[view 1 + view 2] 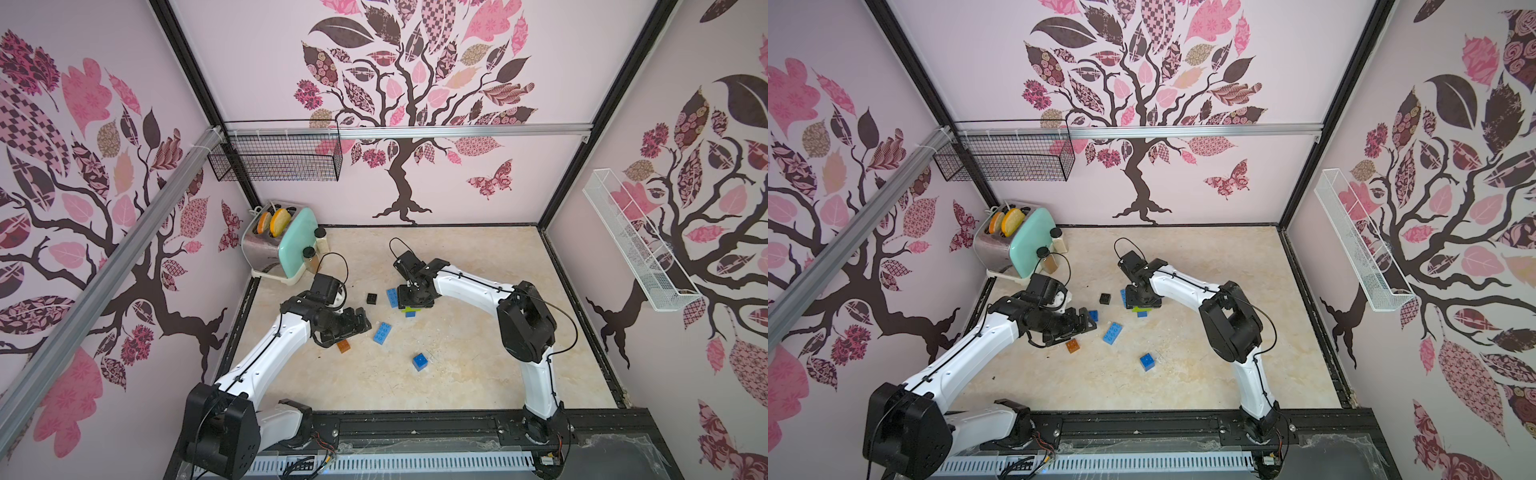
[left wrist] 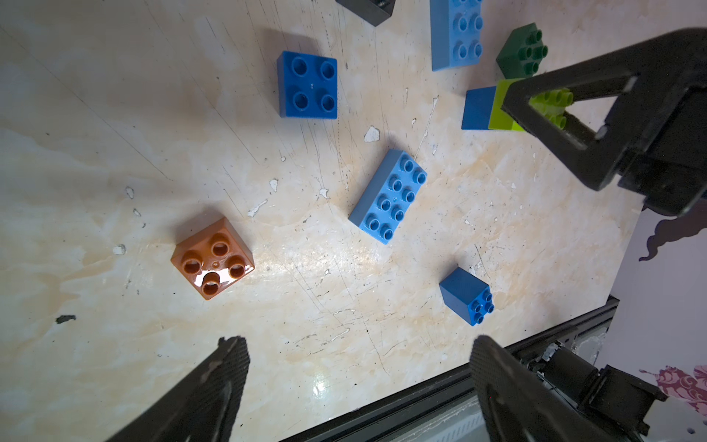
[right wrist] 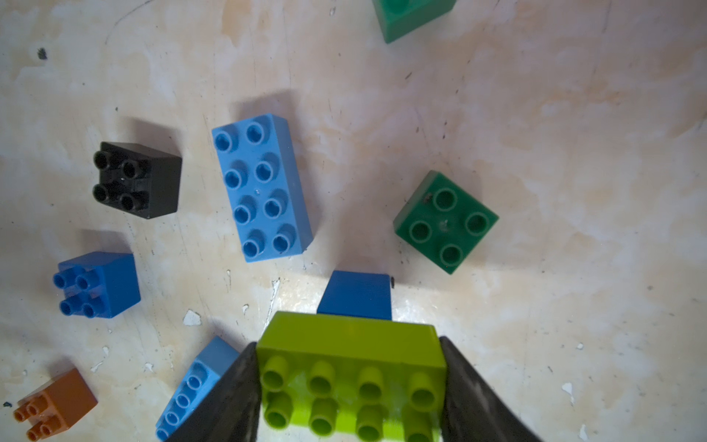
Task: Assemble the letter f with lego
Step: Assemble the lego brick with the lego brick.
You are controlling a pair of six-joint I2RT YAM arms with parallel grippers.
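In both top views the right tool [image 1: 415, 302] hangs over the middle of the surface [image 1: 478, 374]. It is clamped on a lime brick [image 1: 411, 308], which sits over a bottom blue brick [image 1: 410, 314]. The left tool [image 1: 362, 322] hovers low with its jaws spread, near a brown brick [image 1: 343, 345]. A near long light-blue brick [image 1: 382, 332] lies between the two tools. A far long light-blue brick [image 1: 392, 297] and a black brick [image 1: 372, 298] lie farther back, and a front blue brick [image 1: 420, 361] stands alone. In a top view a third blue brick [image 1: 1093, 316] shows just beside the left tool. A toaster [image 1: 274, 245] stands in the back corner.

In the left wrist view the left tool [image 2: 357, 344] gapes wide, with nothing between its fingers [image 2: 225, 382]. The brown brick [image 2: 212, 258], the near long light-blue brick [image 2: 388, 196] and the third blue brick [image 2: 308, 85] lie apart from one another, studs up. A dark green brick [image 2: 522, 49] lies near the lime brick [image 2: 501, 111].

In the right wrist view the right tool [image 3: 350, 382] grips the lime brick [image 3: 352, 336] by its two short ends, studs up. The bottom blue brick [image 3: 355, 294] is under its middle. I cannot tell whether the two are pressed together. The dark green brick [image 3: 445, 222] lies close by.
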